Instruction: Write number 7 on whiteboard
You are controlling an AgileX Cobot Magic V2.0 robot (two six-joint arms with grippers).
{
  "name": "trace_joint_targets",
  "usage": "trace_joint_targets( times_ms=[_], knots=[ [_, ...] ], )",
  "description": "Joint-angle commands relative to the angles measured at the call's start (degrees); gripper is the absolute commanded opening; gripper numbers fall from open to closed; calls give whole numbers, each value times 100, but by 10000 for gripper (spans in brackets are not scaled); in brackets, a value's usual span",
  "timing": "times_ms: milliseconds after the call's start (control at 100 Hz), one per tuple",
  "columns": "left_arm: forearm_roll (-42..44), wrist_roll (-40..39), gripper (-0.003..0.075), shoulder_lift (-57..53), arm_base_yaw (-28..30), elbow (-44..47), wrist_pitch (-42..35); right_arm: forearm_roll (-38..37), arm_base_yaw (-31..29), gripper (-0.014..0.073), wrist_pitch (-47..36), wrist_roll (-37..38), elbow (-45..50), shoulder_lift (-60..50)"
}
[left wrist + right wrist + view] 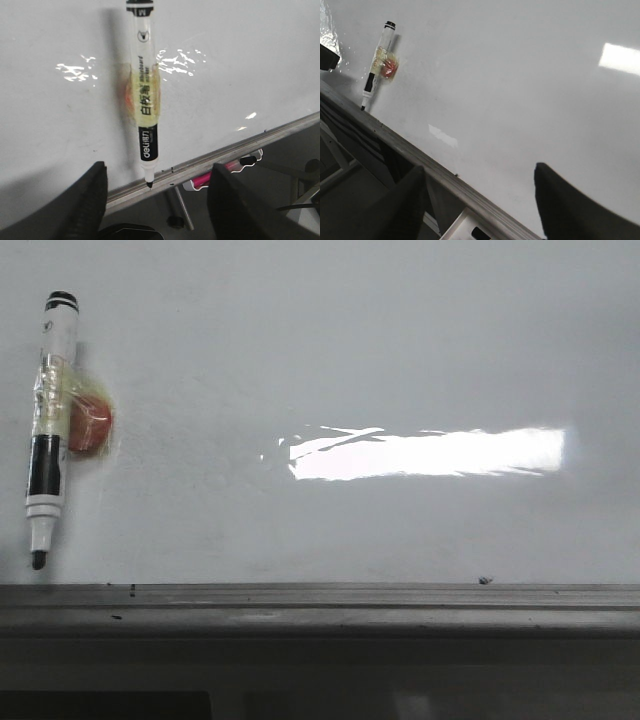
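Whiteboard (330, 350) fills my views, upright, its grey ledge (320, 602) running along the lower edge; I see no drawn stroke on it. My left pincer (157, 202) hangs wide open, gripping nothing, its fingers straddling the tip of the marker (145, 95). That marker sits taped over a red magnet (90, 427), tip down, just above the ledge. My right pincer (480, 205) gapes empty too, well apart from the marker.
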Motion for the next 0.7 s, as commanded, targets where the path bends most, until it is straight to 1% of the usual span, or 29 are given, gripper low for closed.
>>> trace_joint_targets(
  times_ms=[0,150,310,490,560,690],
  knots=[
    [-357,13,407,237,-89,-201,-422,86,5,415,-435,-33,-167,175],
    [-537,13,407,617,-275,-201,-700,86,5,415,-435,-33,-167,213],
    [-548,13,407,953,-502,-201,-990,86,5,415,-387,-33,-167,213],
    [-548,13,402,1351,-538,-201,-1060,86,5,414,-336,-33,-167,213],
    [-516,13,374,1456,-538,-201,-1112,86,5,414,-309,-33,-167,213],
    [-516,13,283,1618,-538,-201,-1408,86,5,414,-312,-33,-167,213]
  ],
)
